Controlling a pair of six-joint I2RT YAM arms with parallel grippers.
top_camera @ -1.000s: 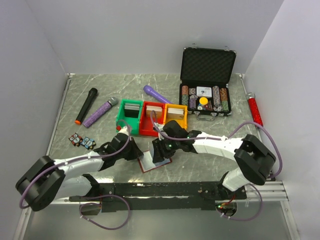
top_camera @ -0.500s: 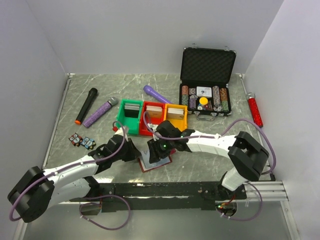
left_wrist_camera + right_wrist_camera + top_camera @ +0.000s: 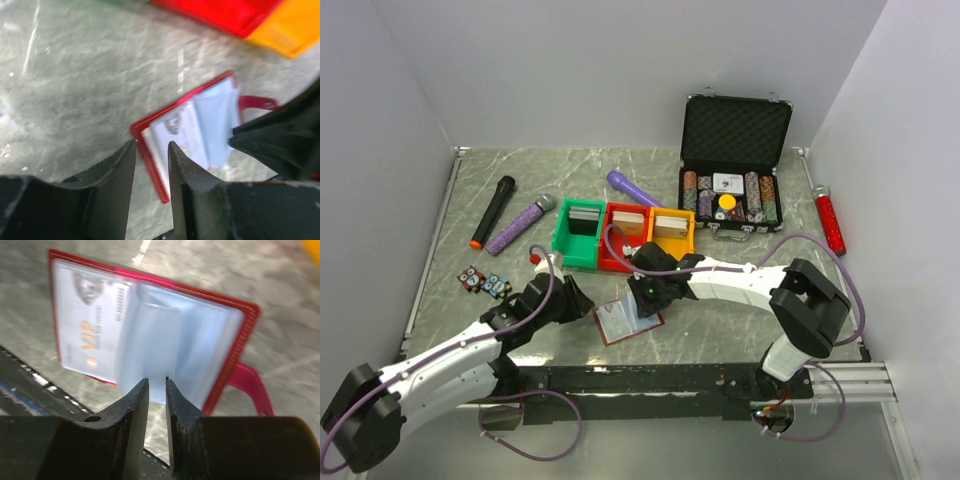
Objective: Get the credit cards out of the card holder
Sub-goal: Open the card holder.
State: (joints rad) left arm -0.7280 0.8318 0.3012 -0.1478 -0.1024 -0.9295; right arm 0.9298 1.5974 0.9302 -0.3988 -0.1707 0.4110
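Right wrist: small dark-red folding card holder [image 3: 200,340] at right gripper [image 3: 156,380] tips, jaws narrowed, grip unclear; left gripper [image 3: 152,144] parted, empty, withdrawn from it.

**"VIP" card shows in opened holder**
Orange letters "VIP" run along a pale card [image 3: 90,325] inside the open card holder [image 3: 205,340]; the smaller print beside them is too blurred to read.

- card holder [image 3: 150,325]: dark-red cover, matt, stitched along the rim (real or imitation leather, cannot tell)
- sleeves [image 3: 210,335]: pale, see-through plastic, glossy
- worktop [image 3: 75,80]: grey marbled surface, smooth, low sheen
- red bin [image 3: 220,12]: shiny plastic
- fingers [image 3: 131,420]: matt black plastic, faintly grainy
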